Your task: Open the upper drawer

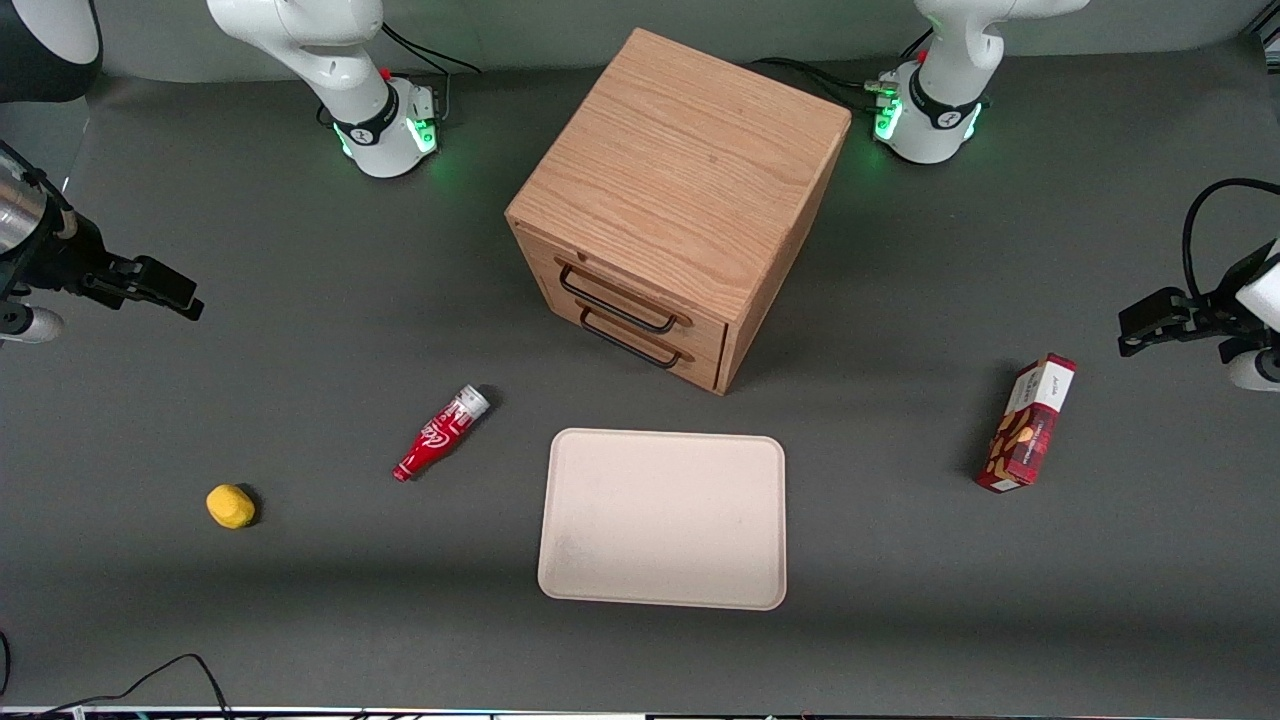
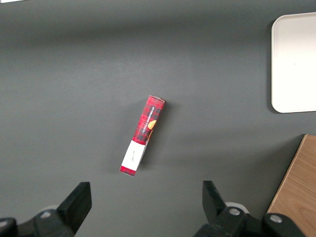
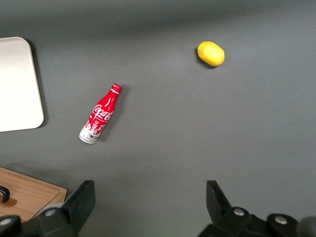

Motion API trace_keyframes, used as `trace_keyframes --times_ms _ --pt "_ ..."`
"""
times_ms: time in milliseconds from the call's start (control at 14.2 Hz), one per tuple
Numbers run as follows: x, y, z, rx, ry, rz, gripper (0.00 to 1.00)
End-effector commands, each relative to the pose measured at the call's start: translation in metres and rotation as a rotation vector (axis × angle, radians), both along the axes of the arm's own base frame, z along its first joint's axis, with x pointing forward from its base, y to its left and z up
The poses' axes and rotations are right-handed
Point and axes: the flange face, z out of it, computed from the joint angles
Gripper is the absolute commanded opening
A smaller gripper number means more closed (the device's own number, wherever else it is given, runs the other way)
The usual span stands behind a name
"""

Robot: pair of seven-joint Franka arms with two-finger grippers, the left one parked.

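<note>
**Upper drawer shut; end effector parked well away**

The upper oak-wood drawer [image 1: 640,300], topmost of two in the small oak cabinet [image 1: 680,170], is found fully closed, mid-desk, just above the lower drawer [image 1: 650,345]. Its thin black wire handle [image 1: 618,300] is judged the only sound hold: rigid and narrow, liable to slip unless hooked squarely. A light, low-friction slide is expected; the cabinet may shift if pulled abruptly. The black two-finger end effector [image 1: 160,285] is observed spread wide and empty, toward the working arm's end of the dark grey desk [image 1: 300,600], well apart from the handle.
</note>
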Motion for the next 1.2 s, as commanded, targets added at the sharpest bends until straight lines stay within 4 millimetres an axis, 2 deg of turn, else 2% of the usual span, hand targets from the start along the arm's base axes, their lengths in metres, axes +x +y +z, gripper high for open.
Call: trace_keyframes --times_ms 0,141,211,352,423,493,563,634,704,845,986,1127 --pt "0.0 0.003 0.005 0.012 0.0 0.004 1.0" --pt "0.004 0.01 0.003 0.015 0.001 0.018 1.0" --pt "0.011 0.028 0.002 0.025 0.002 0.046 1.0" --pt "0.019 0.088 0.007 0.043 -0.013 0.151 1.0" --pt "0.022 0.126 0.008 0.062 -0.018 0.219 1.0" --pt "0.021 0.169 0.005 0.077 -0.017 0.297 1.0" --pt "0.021 0.204 -0.003 0.097 -0.003 0.356 1.0" --pt "0.02 0.233 -0.004 0.12 -0.004 0.414 1.0" --pt "0.015 0.259 -0.007 0.128 -0.003 0.47 1.0" --pt "-0.008 0.324 -0.015 0.142 -0.01 0.616 1.0" --pt "-0.021 0.364 -0.028 0.138 -0.038 0.716 1.0" --pt "-0.018 0.377 -0.043 0.168 -0.047 0.866 1.0"
